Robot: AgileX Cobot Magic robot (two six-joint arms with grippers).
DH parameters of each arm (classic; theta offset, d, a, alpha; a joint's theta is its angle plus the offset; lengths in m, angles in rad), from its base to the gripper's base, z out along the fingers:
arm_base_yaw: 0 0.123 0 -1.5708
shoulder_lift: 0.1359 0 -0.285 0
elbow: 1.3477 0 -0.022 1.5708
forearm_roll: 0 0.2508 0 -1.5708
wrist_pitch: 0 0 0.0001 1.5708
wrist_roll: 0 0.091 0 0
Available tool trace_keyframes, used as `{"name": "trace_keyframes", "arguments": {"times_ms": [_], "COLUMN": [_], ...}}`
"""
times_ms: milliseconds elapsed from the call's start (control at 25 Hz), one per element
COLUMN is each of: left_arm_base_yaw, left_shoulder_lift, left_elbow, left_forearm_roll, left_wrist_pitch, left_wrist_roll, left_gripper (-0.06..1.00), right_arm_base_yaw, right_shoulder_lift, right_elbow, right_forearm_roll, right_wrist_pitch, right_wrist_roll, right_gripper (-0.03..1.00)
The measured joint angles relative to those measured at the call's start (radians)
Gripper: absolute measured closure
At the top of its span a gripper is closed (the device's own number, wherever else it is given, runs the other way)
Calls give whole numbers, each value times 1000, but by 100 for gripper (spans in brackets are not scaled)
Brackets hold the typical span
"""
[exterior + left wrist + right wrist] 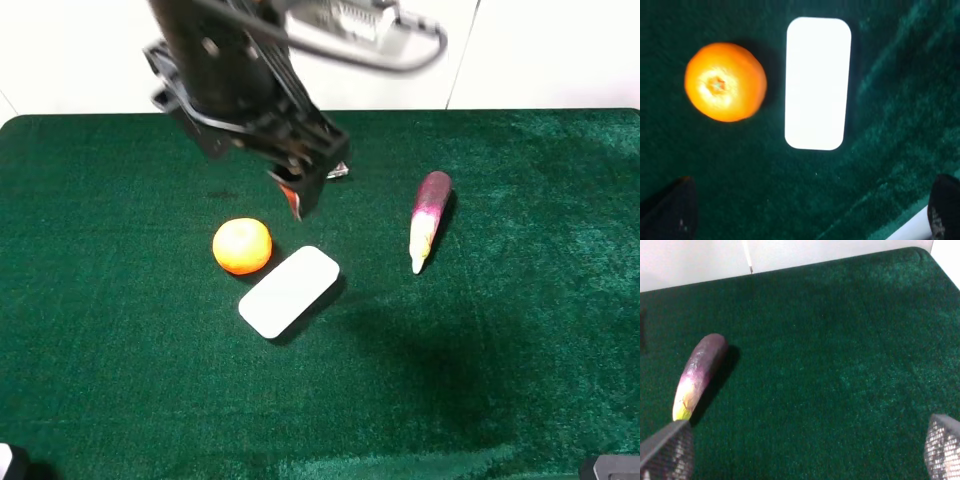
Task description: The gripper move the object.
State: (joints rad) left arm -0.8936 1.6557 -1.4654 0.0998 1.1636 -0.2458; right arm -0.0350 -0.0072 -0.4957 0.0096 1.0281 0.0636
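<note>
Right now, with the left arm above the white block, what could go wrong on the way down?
1. The orange sits right beside the white block, apparently just apart. A finger of the open left hand could clip it and send it rolling.
2. The block is flat and low on the green cloth, so the fingers may snag the cloth or slide off its rounded edges.
3. The block lies diagonally in the exterior high view, so a poorly aligned wrist could push it instead of gripping.

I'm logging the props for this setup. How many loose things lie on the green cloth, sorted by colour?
Orange: 1, the orange
White: 1, the white block
Purple and white: 1, the eggplant
Red and white: 1, a packet partly hidden by the left gripper
Total: at least 4
</note>
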Motion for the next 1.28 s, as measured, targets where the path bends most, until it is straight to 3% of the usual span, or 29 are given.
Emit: {"name": "trace_keyframes", "arguments": {"times_ms": [400,880,1280], "left_arm_base_yaw": [75,233,246], "left_shoulder_lift": [-241,-727,-1172], "left_elbow": [48,347,542], "left_forearm_roll": [38,53,127], "left_wrist_pitch": [2,6,6], "left_wrist_roll": [24,90,83], "left_gripper": [0,-4,-5], "right_arm_base_yaw": [0,0,0], "right_shoulder_lift": [0,0,0], "right_elbow": [0,0,0], "right_forearm_roll": [0,0,0], "right_wrist_pitch": [0,0,0], "right_wrist_roll": [0,0,0], "right_gripper": [28,28,28]}}
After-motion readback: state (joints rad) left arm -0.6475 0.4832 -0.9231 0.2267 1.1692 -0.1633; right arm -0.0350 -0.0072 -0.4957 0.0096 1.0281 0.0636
